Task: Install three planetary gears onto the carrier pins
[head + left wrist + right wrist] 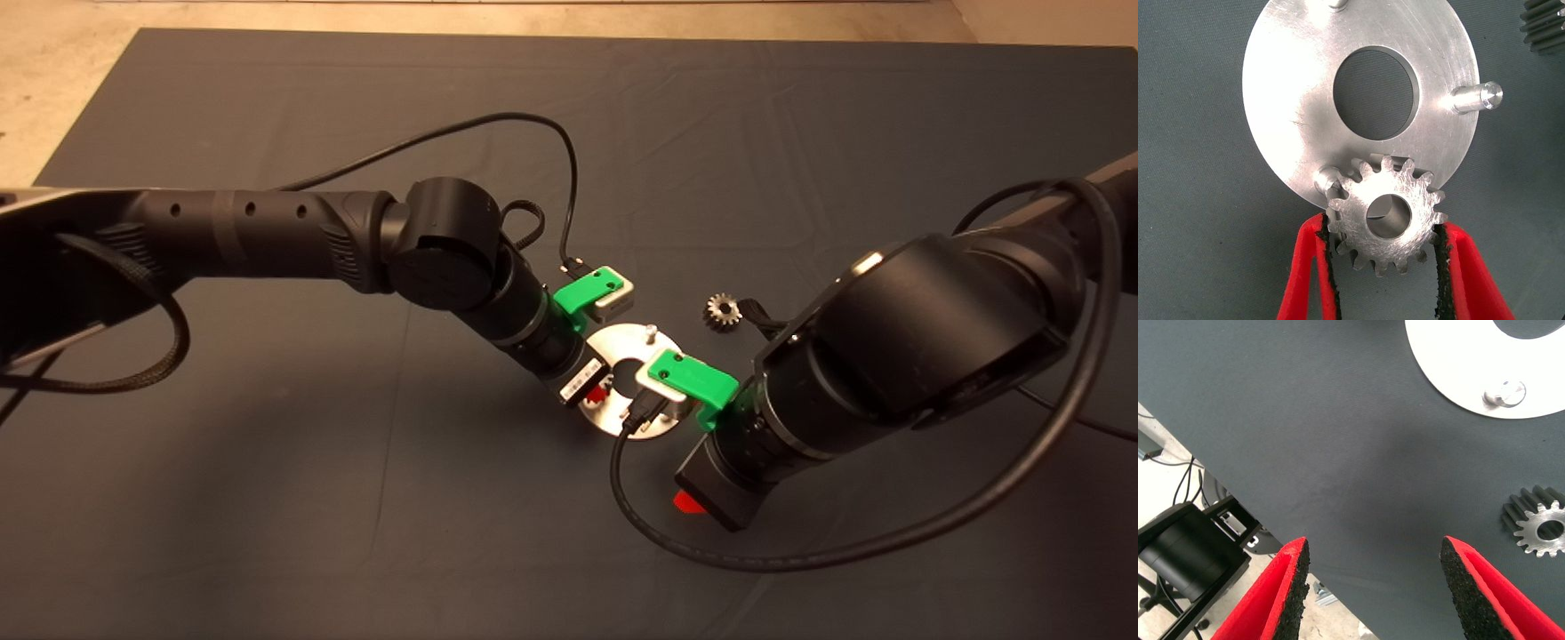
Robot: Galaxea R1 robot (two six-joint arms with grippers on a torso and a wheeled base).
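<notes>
Left wrist view: left gripper (1386, 267) pinching gear (1386, 215)

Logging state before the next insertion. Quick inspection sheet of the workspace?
Surface: dark mat, wrinkled, no damage seen.
Job's things: carrier disc flat on mat, three pins, all bare; held gear beside a pin, not seated; loose gear on mat; third gear not seen.
Clutter: nothing seen.
Grippers: left gripper shut on held gear at the disc's edge; right gripper open, empty, above bare mat.
Cables: black cable loops over mat.
Surroundings: pale floor beyond mat.
</notes>
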